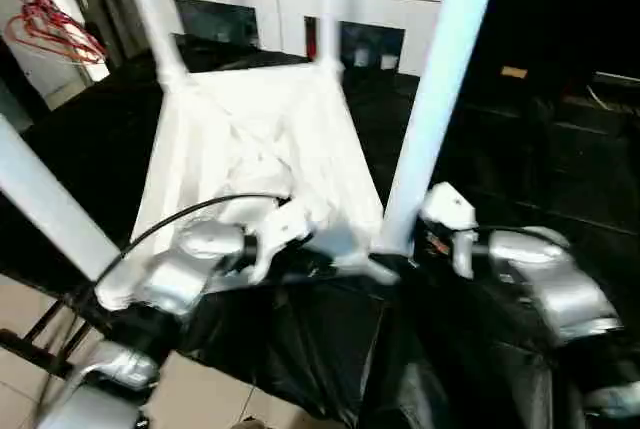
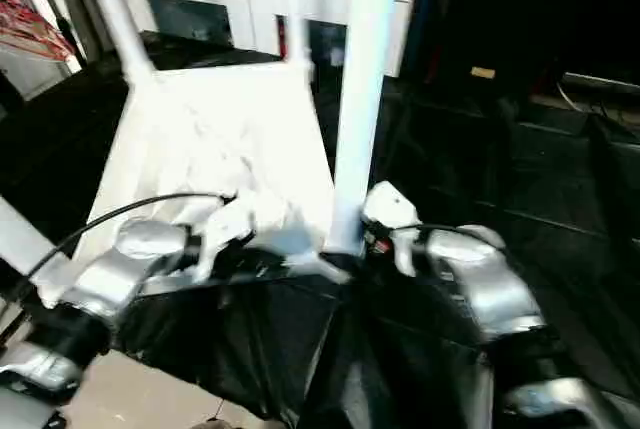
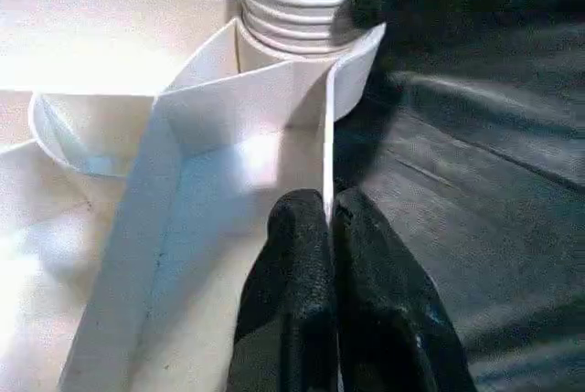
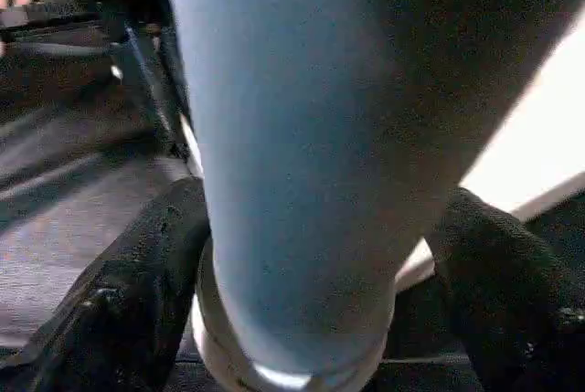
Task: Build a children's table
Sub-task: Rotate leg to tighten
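1. The white tabletop (image 1: pixel 265 149) is lying upside down on a desk (image 1: pixel 90 149) covered with a black sheet, so its ribbed underside is facing up.
2. Four white legs are standing up from its corners. The near right leg (image 1: pixel 435 99) is rising tall in the middle of the head views, and the near left leg (image 1: pixel 50 204) is leaning out toward the side of the picture. Two far legs are standing at the back corners, one far left leg (image 1: pixel 150 14) and one far right leg (image 1: pixel 325 9).
3. The left gripper (image 3: pixel 331 227) is sitting at the near edge of the tabletop, between the two near legs. Its fingers (image 3: pixel 292 291) are pressed together, pinching the thin upright wall at the tabletop's edge.
4. In the left wrist view, the ridged bottom end of the near right leg is sitting in its round corner socket (image 3: pixel 352 72), just beyond the pinched wall.
5. The right gripper (image 4: pixel 320 255) is sitting low at the near right leg. Its fingers (image 4: pixel 137 273) are standing wide apart, one on each side of the tube. I cannot tell whether they are touching it.
6. A white cabinet (image 1: pixel 300 9) with glass doors is standing behind the desk.
7. Red hangers (image 1: pixel 50 24) are hanging at the far left.
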`<state>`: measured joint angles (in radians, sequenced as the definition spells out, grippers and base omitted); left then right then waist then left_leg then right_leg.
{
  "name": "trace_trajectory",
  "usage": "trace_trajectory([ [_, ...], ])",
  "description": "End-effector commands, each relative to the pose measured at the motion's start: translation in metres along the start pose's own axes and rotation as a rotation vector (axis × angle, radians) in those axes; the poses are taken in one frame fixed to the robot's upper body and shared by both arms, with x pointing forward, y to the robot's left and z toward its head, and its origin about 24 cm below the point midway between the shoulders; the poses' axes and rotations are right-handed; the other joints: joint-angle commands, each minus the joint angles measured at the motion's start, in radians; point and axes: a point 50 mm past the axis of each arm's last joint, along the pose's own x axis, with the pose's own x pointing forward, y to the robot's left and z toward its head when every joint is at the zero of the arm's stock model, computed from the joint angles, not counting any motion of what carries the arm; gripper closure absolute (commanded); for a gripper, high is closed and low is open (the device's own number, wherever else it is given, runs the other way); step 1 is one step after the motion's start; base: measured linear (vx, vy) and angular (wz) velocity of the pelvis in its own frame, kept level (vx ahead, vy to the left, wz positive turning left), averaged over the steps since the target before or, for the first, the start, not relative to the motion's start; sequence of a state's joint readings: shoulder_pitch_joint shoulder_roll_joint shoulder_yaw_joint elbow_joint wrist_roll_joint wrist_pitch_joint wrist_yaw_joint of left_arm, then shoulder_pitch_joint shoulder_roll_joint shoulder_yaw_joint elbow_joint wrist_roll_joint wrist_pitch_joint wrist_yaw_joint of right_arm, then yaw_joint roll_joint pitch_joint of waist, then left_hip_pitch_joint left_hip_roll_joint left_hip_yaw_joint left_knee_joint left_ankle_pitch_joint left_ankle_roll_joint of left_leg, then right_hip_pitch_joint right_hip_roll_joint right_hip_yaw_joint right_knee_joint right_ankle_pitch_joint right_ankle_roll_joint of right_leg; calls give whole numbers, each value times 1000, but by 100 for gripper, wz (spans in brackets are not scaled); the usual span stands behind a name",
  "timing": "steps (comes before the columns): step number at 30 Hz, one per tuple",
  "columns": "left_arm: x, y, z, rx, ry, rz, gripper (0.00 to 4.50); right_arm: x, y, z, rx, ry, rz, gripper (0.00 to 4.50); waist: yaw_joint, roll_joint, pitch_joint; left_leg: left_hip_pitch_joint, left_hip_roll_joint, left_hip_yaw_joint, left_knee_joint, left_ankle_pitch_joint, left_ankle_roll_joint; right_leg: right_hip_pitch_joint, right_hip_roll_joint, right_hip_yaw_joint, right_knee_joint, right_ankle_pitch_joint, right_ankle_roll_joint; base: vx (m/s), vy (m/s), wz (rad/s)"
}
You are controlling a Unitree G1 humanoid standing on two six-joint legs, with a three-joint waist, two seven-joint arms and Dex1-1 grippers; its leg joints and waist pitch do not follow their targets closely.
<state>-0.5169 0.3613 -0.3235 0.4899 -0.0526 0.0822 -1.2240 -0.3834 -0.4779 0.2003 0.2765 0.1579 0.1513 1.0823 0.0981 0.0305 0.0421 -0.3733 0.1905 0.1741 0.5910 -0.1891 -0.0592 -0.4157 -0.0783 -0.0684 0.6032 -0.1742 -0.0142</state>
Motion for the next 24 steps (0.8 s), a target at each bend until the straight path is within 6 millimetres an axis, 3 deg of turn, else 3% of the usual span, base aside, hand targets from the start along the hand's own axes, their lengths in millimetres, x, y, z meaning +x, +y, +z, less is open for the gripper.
trace_trajectory([
  [1,0,-3,13,35,-64,-66,450,-2,4,3,-2,-2,43,80,1,-16,-58,11,41,-5,-66,-181,68,59,-65,45,-69,-225,-209,0,0,0],
  [12,-5,-2,10,27,-56,-85,450,-2,11,2,-1,17,112,176,2,-17,-62,7,37,-5,-60,-137,72,62,-64,45,-61,-163,-219,0,0,0],
  [21,0,-1,11,17,-75,-51,450,1,17,-2,51,1,133,190,9,-18,-63,8,39,-4,-59,-131,75,62,-63,45,-60,-161,-219,0,0,0],
  [24,6,6,14,2,-89,41,450,6,19,-5,100,-31,92,191,12,-18,-61,8,37,-5,-60,-147,66,62,-64,45,-64,-195,-208,0,0,0],
])
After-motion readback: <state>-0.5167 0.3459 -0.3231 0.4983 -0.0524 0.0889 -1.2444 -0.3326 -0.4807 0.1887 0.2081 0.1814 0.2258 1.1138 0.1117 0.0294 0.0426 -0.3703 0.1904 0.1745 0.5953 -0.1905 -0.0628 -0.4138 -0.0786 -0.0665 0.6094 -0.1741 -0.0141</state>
